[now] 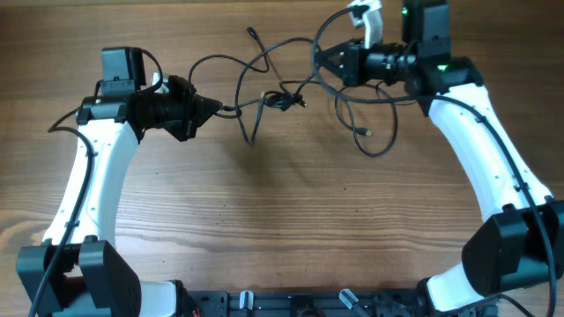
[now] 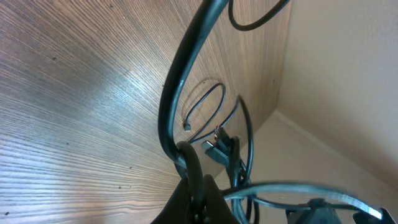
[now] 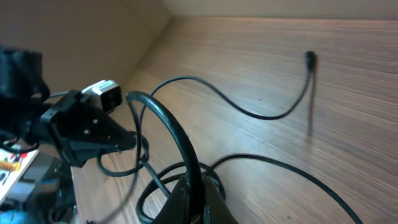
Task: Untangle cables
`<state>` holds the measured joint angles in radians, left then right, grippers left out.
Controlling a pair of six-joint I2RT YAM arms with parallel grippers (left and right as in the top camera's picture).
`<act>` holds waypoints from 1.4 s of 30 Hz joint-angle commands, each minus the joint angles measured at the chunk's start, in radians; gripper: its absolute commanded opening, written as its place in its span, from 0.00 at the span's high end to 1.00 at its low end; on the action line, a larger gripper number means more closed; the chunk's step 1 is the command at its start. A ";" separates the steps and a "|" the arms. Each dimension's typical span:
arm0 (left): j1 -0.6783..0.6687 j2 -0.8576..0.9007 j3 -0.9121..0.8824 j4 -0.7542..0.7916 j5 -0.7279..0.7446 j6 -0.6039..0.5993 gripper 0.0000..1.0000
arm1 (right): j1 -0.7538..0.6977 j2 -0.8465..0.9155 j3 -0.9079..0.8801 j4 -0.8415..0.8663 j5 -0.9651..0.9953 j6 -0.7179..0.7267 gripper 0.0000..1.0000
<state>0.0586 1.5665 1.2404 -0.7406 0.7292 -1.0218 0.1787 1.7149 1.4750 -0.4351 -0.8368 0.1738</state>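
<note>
Cables knotted between both arms | left gripper and right gripper each clenched on cord | step: spreading | next you pull apart slowly, watching the knot.

— What carries everything here?

— A wooden table with straight, light brown grain running side to side across my view from above.

— And what lies on it?

— The cables, thin black cords looped over one another near the far edge. A knot of plugs sits where the loops cross. One loose end with a small plug points toward the far edge, another plug end lies nearer my right side. How much of the cords actually rests on the wood, I cannot tell.
</note>
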 commanded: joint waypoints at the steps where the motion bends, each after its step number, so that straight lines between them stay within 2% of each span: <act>1: 0.004 -0.013 -0.004 -0.001 -0.047 0.043 0.96 | -0.057 -0.025 0.020 0.001 0.053 0.071 0.96; 13: 0.004 -0.013 -0.004 -0.005 -0.047 0.050 0.96 | -0.106 -0.024 0.020 -0.067 0.316 0.179 0.96; 18: 0.004 -0.013 -0.004 -0.005 -0.047 0.050 0.96 | -0.106 -0.021 0.020 -0.151 0.505 0.246 0.96; 31: 0.004 -0.013 -0.004 -0.005 -0.051 0.050 0.96 | -0.106 -0.007 0.019 -0.264 0.884 0.305 0.96; 42: 0.004 -0.013 -0.004 -0.005 -0.051 0.050 0.96 | -0.105 0.031 0.003 -0.287 1.003 0.327 0.96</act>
<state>0.0456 1.5665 1.2404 -0.7414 0.7303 -0.9962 0.1020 1.7168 1.4750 -0.7219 -0.0360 0.4824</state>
